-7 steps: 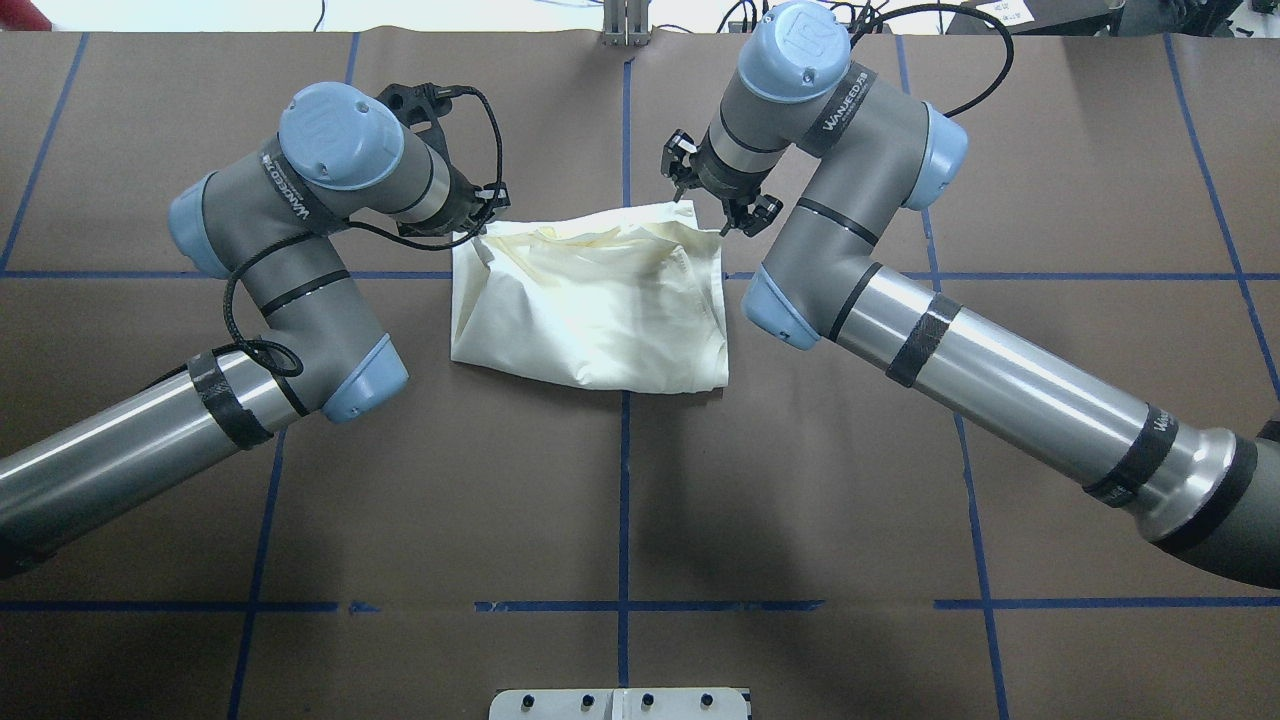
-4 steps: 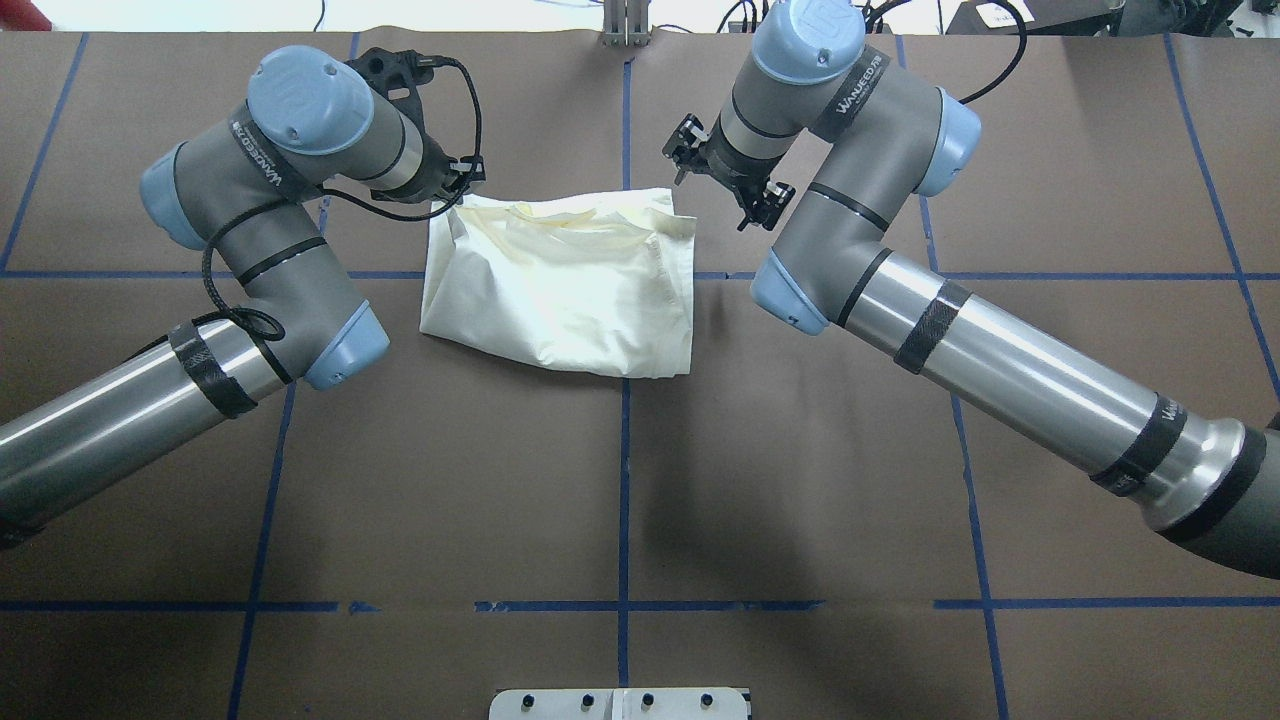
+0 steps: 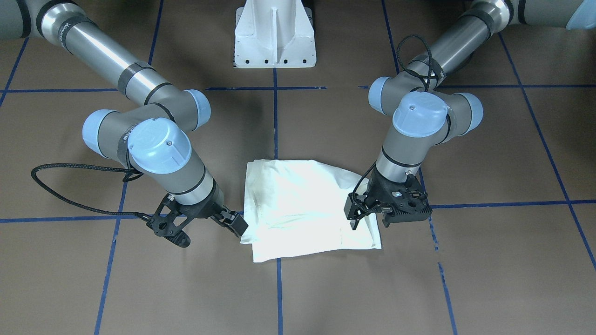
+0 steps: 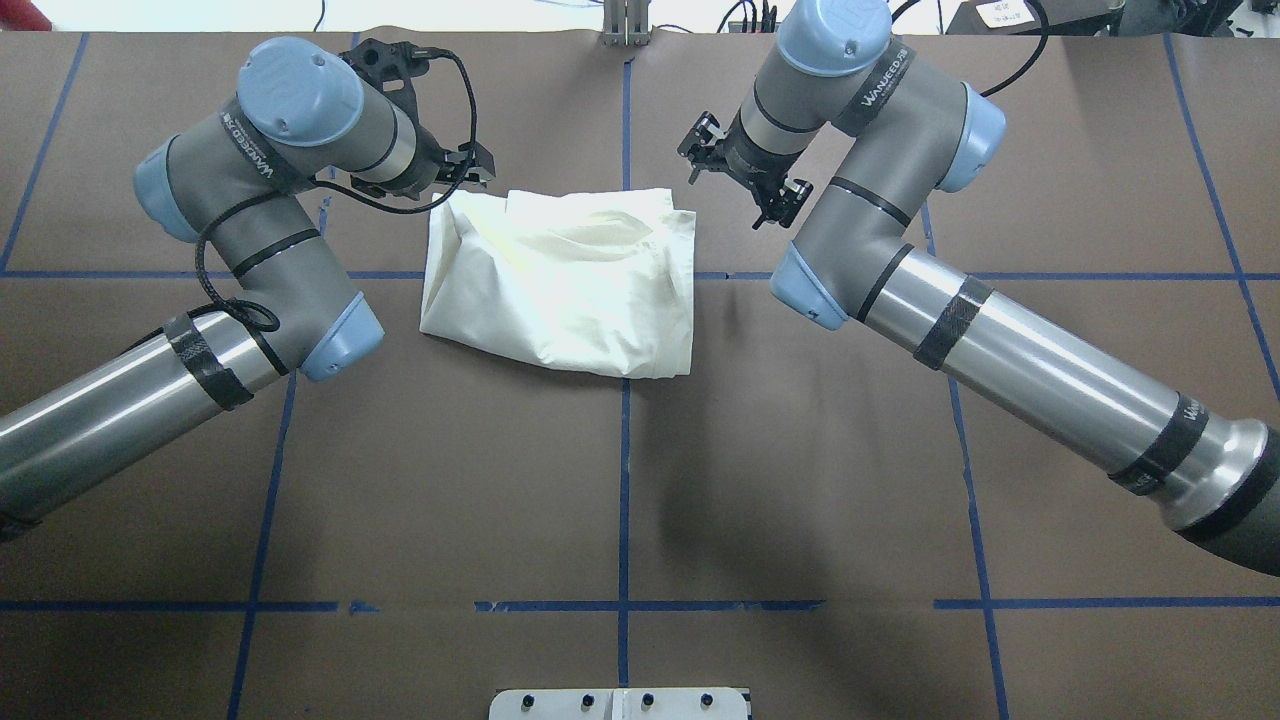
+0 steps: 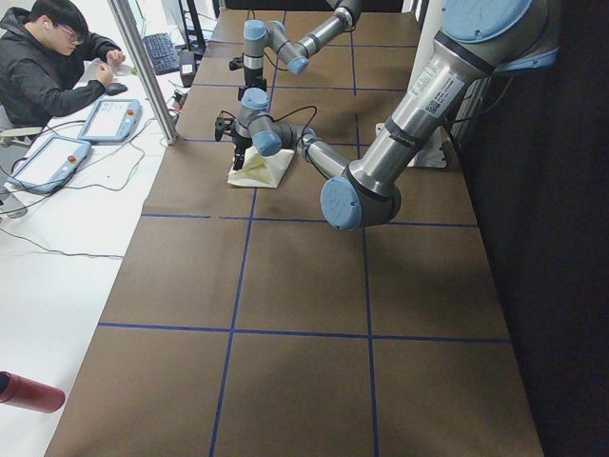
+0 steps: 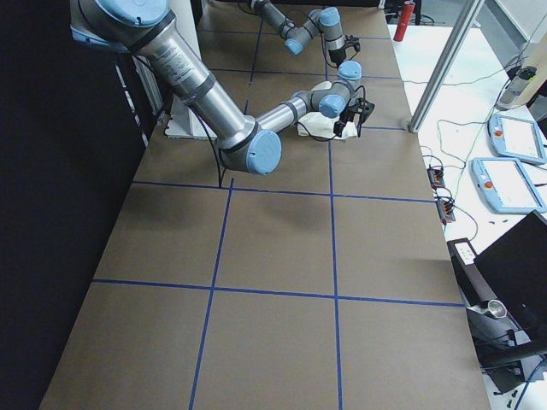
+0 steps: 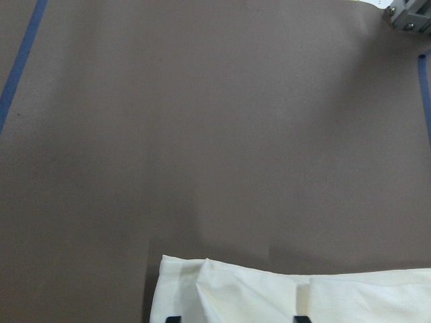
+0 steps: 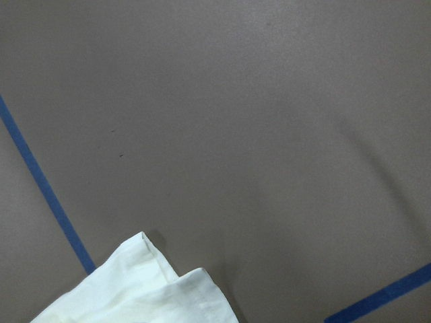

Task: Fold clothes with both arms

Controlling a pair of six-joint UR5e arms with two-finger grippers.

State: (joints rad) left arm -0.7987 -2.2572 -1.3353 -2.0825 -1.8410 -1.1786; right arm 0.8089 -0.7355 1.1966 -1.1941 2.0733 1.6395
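Observation:
The cream T-shirt (image 4: 565,285) lies folded into a rough rectangle on the brown table, plain side up with the print hidden. It also shows in the front view (image 3: 302,204). My left gripper (image 4: 466,174) hovers over the shirt's far left corner, open and empty. In the front view, the left gripper (image 3: 369,218) has its fingers apart. In the left wrist view, two fingertips (image 7: 301,318) stand apart over the shirt's edge (image 7: 269,296). My right gripper (image 4: 740,178) is open and empty beside the far right corner, clear of the cloth (image 8: 141,289).
The white pedestal base (image 3: 274,37) stands at the robot's side of the table. Blue tape lines (image 4: 624,450) cross the brown table cover. An operator (image 5: 48,67) sits at a side desk with tablets. A red bottle (image 5: 27,392) lies on that desk.
The shirt slid to the left with my left gripper. The right gripper opened wider and drew back; then the left gripper released and rose off the cloth.

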